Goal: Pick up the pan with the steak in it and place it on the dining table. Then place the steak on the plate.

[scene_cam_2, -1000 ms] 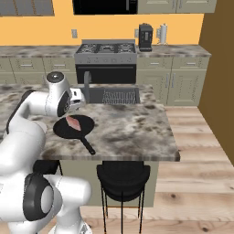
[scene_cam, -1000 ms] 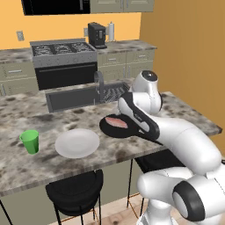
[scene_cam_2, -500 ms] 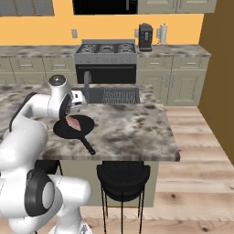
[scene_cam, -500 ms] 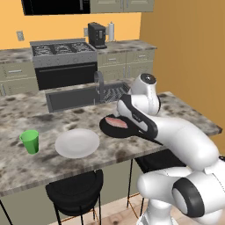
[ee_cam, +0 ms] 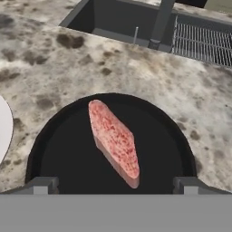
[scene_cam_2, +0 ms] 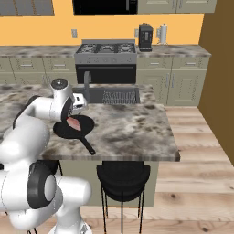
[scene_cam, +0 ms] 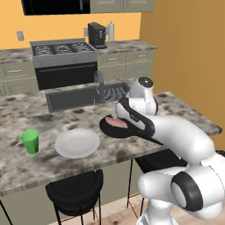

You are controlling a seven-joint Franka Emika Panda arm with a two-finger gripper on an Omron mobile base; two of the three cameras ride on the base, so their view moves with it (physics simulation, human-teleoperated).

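The black pan (ee_cam: 68,154) rests on the granite dining table (scene_cam: 184,116), its long handle (scene_cam_2: 87,146) pointing toward the near edge. The pinkish-red steak (ee_cam: 115,140) lies flat in the pan's middle, also visible as the steak (scene_cam: 116,123) beside the hand. My gripper (ee_cam: 115,185) hangs open well above the pan's middle, one fingertip on each side of the steak, holding nothing. In the right base view the gripper (scene_cam_2: 69,118) points down at the pan (scene_cam_2: 75,129). The white plate (scene_cam: 77,143) sits left of the pan, apart from it.
A small green cup (scene_cam: 30,141) stands left of the plate. Behind the pan lie the inset sink (scene_cam: 72,97), its faucet (scene_cam: 100,85) and a drain rack (ee_cam: 204,41). Black stools (scene_cam_2: 122,176) stand under the table's near edge.
The hand has shifted only slightly over the pan. Pan, steak and plate have stayed where they were, and the jaws have stayed open.
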